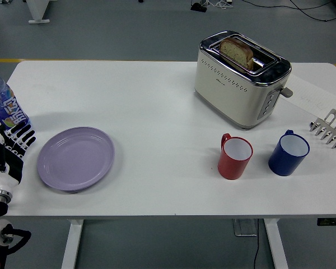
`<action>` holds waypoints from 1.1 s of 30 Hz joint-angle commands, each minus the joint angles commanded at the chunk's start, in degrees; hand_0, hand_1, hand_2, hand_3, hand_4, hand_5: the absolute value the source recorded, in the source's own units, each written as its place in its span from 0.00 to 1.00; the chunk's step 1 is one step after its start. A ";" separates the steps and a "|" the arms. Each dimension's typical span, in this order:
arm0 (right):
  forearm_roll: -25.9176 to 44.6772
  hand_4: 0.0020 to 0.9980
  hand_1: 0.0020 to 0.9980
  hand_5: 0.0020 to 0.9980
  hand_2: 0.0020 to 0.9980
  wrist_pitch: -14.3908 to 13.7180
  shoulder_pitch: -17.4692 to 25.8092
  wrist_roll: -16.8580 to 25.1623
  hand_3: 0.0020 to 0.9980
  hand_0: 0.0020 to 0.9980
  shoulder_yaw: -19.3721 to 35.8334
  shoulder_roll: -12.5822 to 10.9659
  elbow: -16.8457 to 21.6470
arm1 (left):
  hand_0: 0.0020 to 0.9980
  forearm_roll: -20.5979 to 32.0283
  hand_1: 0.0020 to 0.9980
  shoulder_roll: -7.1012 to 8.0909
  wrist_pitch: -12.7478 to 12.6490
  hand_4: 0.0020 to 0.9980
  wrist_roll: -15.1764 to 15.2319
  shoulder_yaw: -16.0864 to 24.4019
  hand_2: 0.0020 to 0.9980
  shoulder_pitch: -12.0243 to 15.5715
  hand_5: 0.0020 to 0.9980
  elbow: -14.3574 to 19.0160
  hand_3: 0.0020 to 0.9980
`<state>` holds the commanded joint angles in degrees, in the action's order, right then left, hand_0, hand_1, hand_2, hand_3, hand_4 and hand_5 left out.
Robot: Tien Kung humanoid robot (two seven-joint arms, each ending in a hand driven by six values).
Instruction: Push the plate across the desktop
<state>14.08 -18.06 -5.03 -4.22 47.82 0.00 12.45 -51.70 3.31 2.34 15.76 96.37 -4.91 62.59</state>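
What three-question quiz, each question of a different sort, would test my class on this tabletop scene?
1. True or false: the left hand is beside the purple plate.
2. Which mug stands nearer the plate? A) red mug B) blue mug
3. Fill in: the toaster holds a slice of ____.

Key: 1 true; 2 A; 3 bread.

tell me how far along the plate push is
Nothing looks done yet: the round lavender plate sits at the table's left side, near the front edge. In hand: the left robot hand is just left of the plate's rim, fingers spread, apparently not touching it. Left: make contact and slide the plate across the white table. The right arm is out of view.
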 joint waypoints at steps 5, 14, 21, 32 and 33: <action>0.03 0.39 0.47 0.59 0.62 0.08 -0.05 0.07 0.62 0.57 -0.08 0.00 -0.05 | 0.80 0.69 0.77 -0.18 -0.48 0.58 0.83 -0.35 0.74 -0.09 1.00 -0.15 0.65; -0.12 0.39 0.47 0.58 0.62 0.19 -0.29 0.06 0.62 0.57 -0.09 0.00 -0.08 | 0.80 1.21 0.77 -0.76 -0.82 0.57 1.82 -1.15 0.74 -0.38 1.00 -0.96 0.64; -0.57 0.39 0.47 0.58 0.62 0.32 -0.58 -0.03 0.62 0.56 0.05 0.00 -0.11 | 0.80 2.02 0.77 -1.36 -0.49 0.54 2.46 -2.30 0.74 -0.81 1.00 -1.58 0.64; -0.98 0.39 0.47 0.58 0.62 0.41 -0.86 -0.05 0.62 0.57 0.20 0.00 -0.15 | 0.80 2.47 0.77 -2.16 -0.07 0.51 2.79 -3.50 0.74 -1.50 1.00 -2.65 0.64; -1.01 0.39 0.47 0.58 0.62 0.41 -0.88 -0.05 0.62 0.57 0.21 0.00 -0.16 | 0.80 2.46 0.77 -2.18 -0.02 0.51 2.79 -3.57 0.74 -1.52 1.00 -2.65 0.64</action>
<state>13.07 -17.65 -5.91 -4.28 48.03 0.00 12.29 -49.24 1.13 2.32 18.55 92.81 -6.42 59.94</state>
